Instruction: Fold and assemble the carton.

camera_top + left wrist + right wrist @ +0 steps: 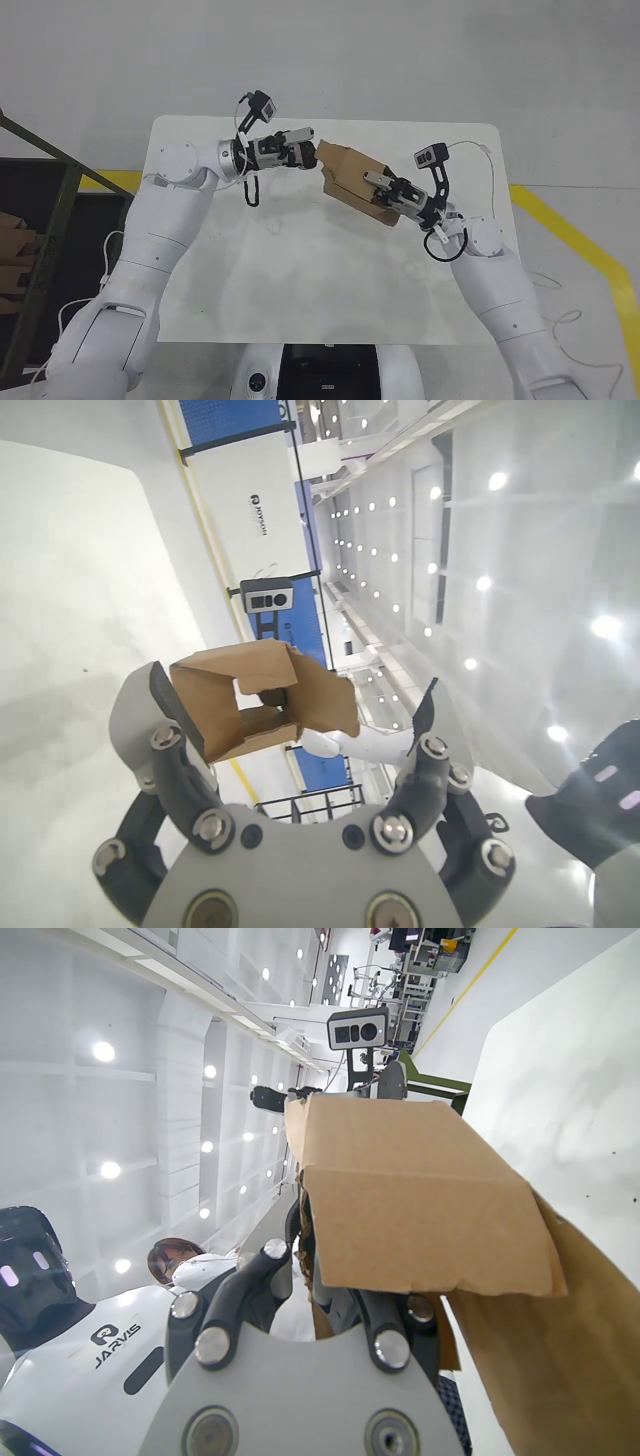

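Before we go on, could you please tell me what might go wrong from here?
The right end effector grips the carton at one end only, so a push from the open left end effector might twist it loose. The flap facing it has ragged edges; closing there could crush rather than fold it.

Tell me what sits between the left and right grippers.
The carton: in the top view it fills the stretch, one end at the open left gripper, the other held in the right gripper. Nothing else lies between them.
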Available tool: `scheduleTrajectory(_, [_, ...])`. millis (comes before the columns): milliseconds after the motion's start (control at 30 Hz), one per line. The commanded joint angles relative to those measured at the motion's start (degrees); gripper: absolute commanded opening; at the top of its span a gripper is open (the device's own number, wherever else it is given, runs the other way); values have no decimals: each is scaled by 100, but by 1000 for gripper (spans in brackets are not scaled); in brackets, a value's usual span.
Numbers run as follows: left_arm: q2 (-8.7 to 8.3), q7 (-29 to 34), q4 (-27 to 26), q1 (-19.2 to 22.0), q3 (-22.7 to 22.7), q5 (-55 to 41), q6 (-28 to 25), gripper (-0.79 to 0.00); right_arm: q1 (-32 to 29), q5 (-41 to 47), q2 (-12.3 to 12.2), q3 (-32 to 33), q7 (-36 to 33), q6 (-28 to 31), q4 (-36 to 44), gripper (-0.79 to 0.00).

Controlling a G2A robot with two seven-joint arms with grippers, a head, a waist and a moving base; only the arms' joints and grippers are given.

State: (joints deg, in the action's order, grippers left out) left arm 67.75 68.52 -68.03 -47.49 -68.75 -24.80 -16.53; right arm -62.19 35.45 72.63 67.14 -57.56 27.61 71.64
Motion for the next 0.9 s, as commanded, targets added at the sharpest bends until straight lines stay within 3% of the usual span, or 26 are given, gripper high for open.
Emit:
scheduleTrajectory(0, [-28,12,-85,0,12,374,-75,0,17,-54,-3,3,9,-11,-6,-785])
scheduleTrajectory(333, [-113,-235,-452,40,36,1382,-400,0,54,-307,-10,-19,141,-75,-37,-785])
scheduleTrajectory(500, [-174,-493,-569,66,72,2356,-472,0,48,-365,-21,4,164,-94,-29,-785])
scheduleTrajectory(867, [-178,-634,-412,35,214,2237,-319,0,32,-231,-13,-25,130,-80,80,-785])
